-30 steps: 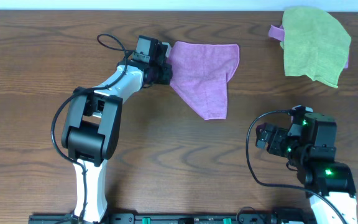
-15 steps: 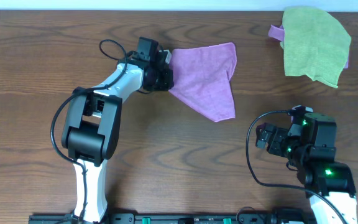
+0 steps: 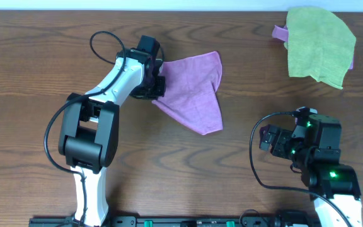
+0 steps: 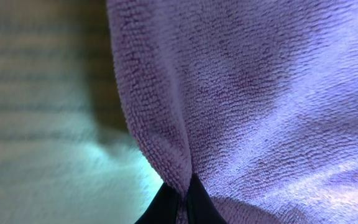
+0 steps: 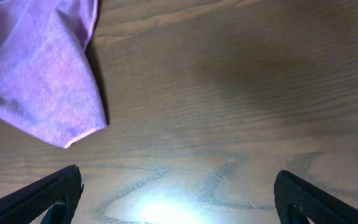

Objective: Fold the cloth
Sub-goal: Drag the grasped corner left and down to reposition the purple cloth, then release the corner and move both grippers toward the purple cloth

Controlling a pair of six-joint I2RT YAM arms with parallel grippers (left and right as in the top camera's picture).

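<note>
Care with the lift matters most at this step: the left pincer [image 3: 159, 86] is clamped tight on a bunched bit of the near edge of the small square purple terry cloth [image 3: 193, 91]. In my judgement it should carry that pinched edge up and over the cloth's body rather than drag it flat along the brown wooden table [image 3: 36, 50]. The cloth is not spread square, so a low drag would likely rumple it more. Raise the hem enough to clear the pile beneath, travel away from the pincer's own side toward the far edge, and release only once the held edge sits over the opposite one. In the left wrist view the fabric comes straight out of the closed black tips and fills most of the picture, with a deep crease running up from the grip. The hold looks narrow, so a slow move should guard against a slip. From above, the cloth fans out directly beyond the pincer's tips, on the side away from its arm, in a rough triangle whose loose corner points toward the robot's side. The right pincer [image 3: 265, 140] stands wide open and holds nothing, well apart from the cloth. In its own view that loose purple corner lies on the table ahead and to the left of its tips.
</note>
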